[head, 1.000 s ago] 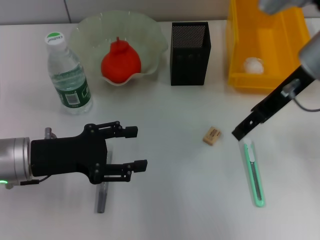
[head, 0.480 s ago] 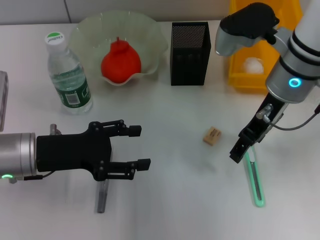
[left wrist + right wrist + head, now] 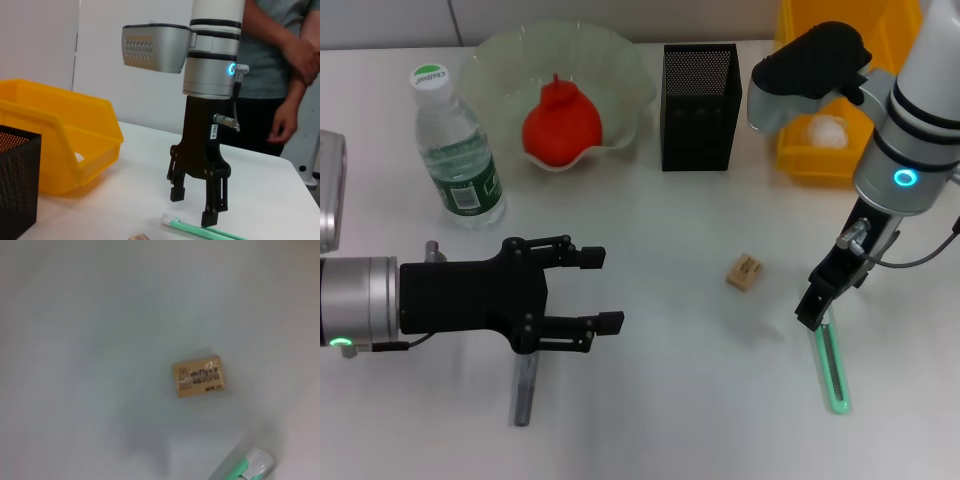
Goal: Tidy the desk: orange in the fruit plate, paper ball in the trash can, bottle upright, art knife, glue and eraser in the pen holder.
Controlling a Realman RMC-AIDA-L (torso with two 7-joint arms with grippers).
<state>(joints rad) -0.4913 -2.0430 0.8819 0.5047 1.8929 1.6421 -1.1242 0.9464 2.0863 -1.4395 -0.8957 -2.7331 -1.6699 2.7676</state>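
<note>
The mint-green art knife (image 3: 831, 366) lies on the desk (image 3: 680, 380) at the right. My right gripper (image 3: 812, 313) hangs open just above the knife's far end; the left wrist view shows its fingers (image 3: 209, 218) apart over the knife (image 3: 200, 231). The tan eraser (image 3: 745, 271) lies to its left, also seen in the right wrist view (image 3: 197, 377). My left gripper (image 3: 597, 290) is open above the grey glue (image 3: 524, 391). The orange (image 3: 560, 125) sits in the fruit plate (image 3: 625, 70). The bottle (image 3: 457, 150) stands upright. The paper ball (image 3: 825, 130) lies in the trash can (image 3: 798, 160). The pen holder (image 3: 700, 95) stands between plate and can.
A person (image 3: 280, 65) stands beyond the right end of the desk. The trash can (image 3: 60, 145) and pen holder (image 3: 17, 175) stand close behind the right arm's working spot.
My right gripper has come down to the far end of the art knife. My left gripper has edged slightly to the right.
</note>
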